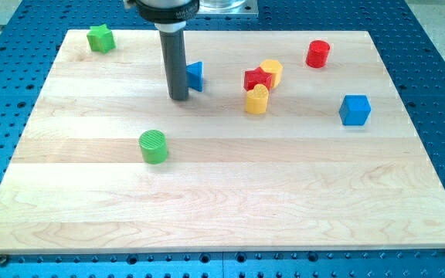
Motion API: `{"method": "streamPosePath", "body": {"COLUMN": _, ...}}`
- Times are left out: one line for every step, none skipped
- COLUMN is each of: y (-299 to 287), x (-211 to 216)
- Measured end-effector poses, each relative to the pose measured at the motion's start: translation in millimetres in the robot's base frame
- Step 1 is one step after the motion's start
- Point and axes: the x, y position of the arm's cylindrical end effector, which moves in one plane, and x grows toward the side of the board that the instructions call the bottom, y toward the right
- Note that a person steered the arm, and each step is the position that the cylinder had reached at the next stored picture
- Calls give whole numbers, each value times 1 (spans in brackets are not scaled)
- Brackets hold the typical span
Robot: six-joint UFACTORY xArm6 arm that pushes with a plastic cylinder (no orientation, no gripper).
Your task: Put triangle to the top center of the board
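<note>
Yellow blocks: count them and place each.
2. One yellow block sits right of the red star-shaped block; the other yellow block lies just below that star. None seem hidden.

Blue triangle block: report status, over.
My tip against blue triangle block, on its left and lower side. Triangle in upper middle of wooden board, short of top edge. Nothing between it and the edge.
</note>
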Motion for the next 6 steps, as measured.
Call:
{"method": "streamPosePath", "body": {"y": 48, "x": -30}}
{"method": "streamPosePath", "body": {"y": 70, "x": -30}}
{"method": "streamPosePath", "body": {"y": 95, "x": -22}}
{"method": "streamPosePath", "body": {"y": 104, "x": -63}}
{"method": "streamPosePath", "body": {"y": 108, "x": -74}}
{"method": "streamPosePath", "body": {"y": 114, "x": -73}}
